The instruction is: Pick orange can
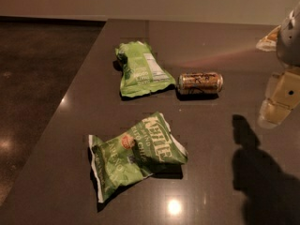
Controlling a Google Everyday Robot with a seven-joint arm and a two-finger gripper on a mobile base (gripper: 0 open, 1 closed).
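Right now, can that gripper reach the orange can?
Probably yes. The gripper hangs to the right of the orange can in the camera view, with only bare table between them; a green chip bag lies beside the can's other end.

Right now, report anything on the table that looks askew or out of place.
The can lies on its side beside the far bag. The near bag is crumpled. The gripper hangs at the right, apart from the can.

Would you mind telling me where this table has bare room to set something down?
Bare: the front right, between the near chip bag and the gripper at the right edge; also the far end behind the can. Crowded: the far chip bag lies close beside the can.
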